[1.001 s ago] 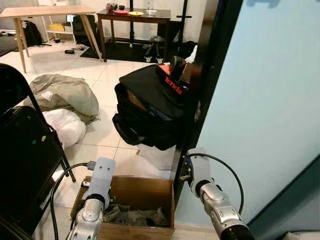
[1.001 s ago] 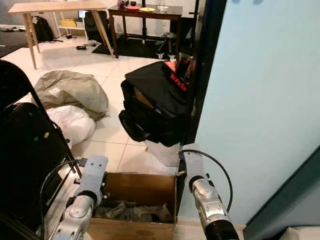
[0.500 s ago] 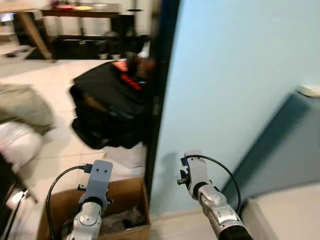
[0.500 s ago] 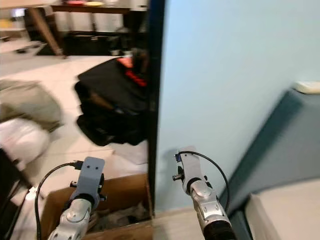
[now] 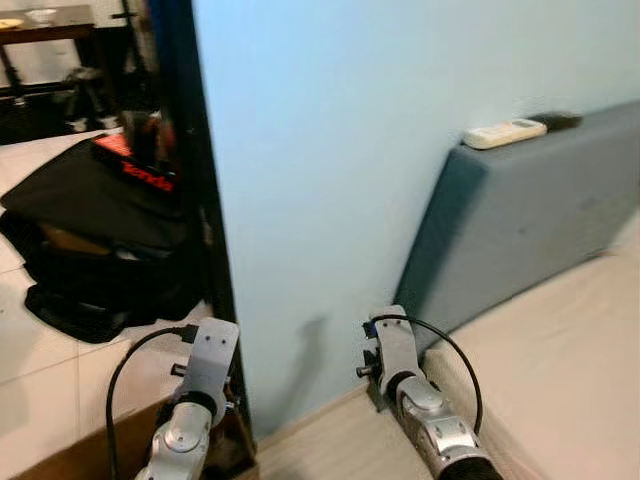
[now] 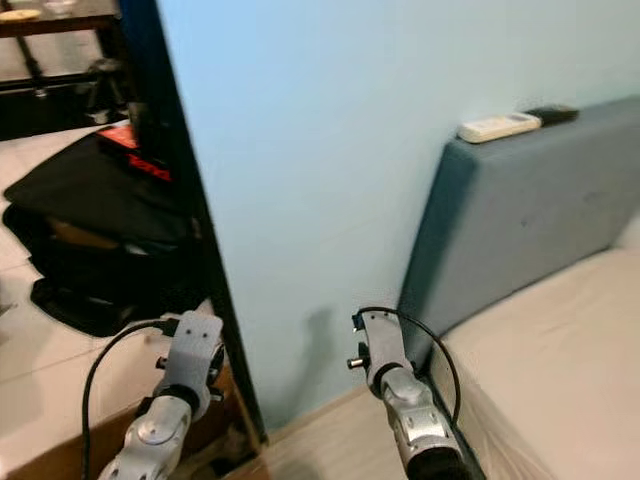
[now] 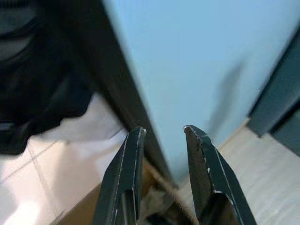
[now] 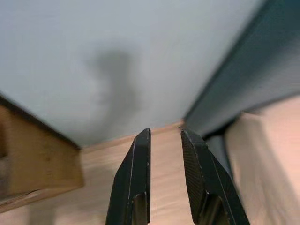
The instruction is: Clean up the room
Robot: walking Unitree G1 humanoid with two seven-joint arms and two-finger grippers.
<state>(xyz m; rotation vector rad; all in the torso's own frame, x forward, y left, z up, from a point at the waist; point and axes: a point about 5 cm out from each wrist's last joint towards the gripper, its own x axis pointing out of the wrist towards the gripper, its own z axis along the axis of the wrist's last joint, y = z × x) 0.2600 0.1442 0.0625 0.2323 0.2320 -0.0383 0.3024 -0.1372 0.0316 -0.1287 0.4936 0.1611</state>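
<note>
- Left gripper (image 7: 163, 136) hangs by the dark door frame (image 5: 190, 200), fingers slightly parted, empty.
- Right gripper (image 8: 165, 136) faces the blue wall (image 5: 330, 150), fingers slightly parted, empty.
- Black bag (image 5: 90, 220) lies on the tiled floor (image 5: 40, 370) beyond the frame.
- White remote (image 5: 503, 132) rests atop the grey headboard (image 5: 520, 230).

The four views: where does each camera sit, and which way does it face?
Left eye, right eye: on the head, facing forward and down at the blue wall, headboard and black bag; both arms show.
Left wrist: along the left hand, toward the wall's foot.
Right wrist: along the right hand.
Shared: the wall.
</note>
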